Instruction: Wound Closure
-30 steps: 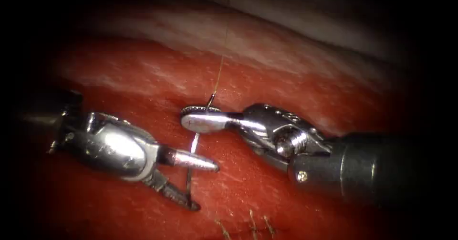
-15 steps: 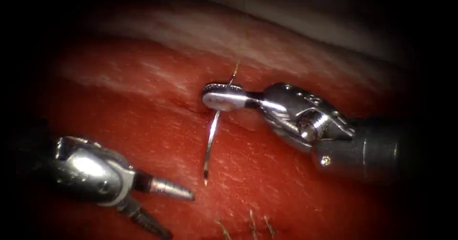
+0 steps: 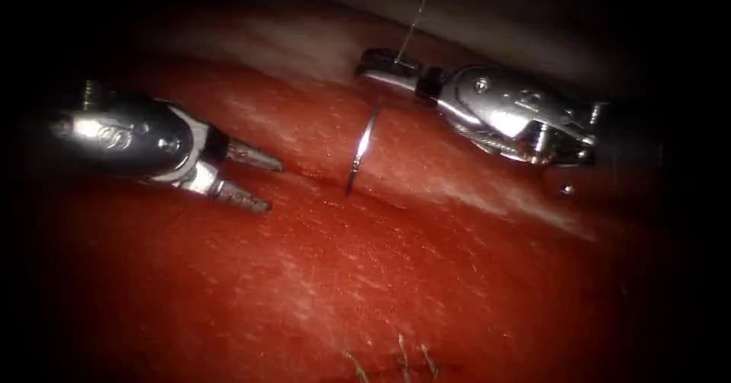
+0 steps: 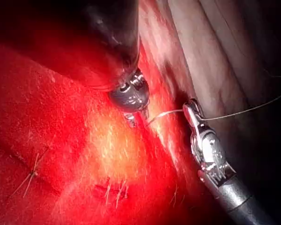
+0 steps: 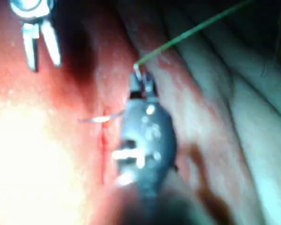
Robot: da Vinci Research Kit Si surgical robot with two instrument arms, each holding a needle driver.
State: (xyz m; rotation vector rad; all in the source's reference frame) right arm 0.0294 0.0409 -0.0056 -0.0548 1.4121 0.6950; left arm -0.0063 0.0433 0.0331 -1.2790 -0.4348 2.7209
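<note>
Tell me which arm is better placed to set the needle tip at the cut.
Right, probably. The right tool grips the needle near its thread end, jaws shut, tip hanging free just above the cut. The left tool is open, holds nothing and sits left of the needle.

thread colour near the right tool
Green thread, clearest in the right wrist view, running from the right tool.

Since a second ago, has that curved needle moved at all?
Yes. The needle, held near its thread end by the right gripper, has risen up and right, away from the cut thread ends at the bottom edge.
</note>
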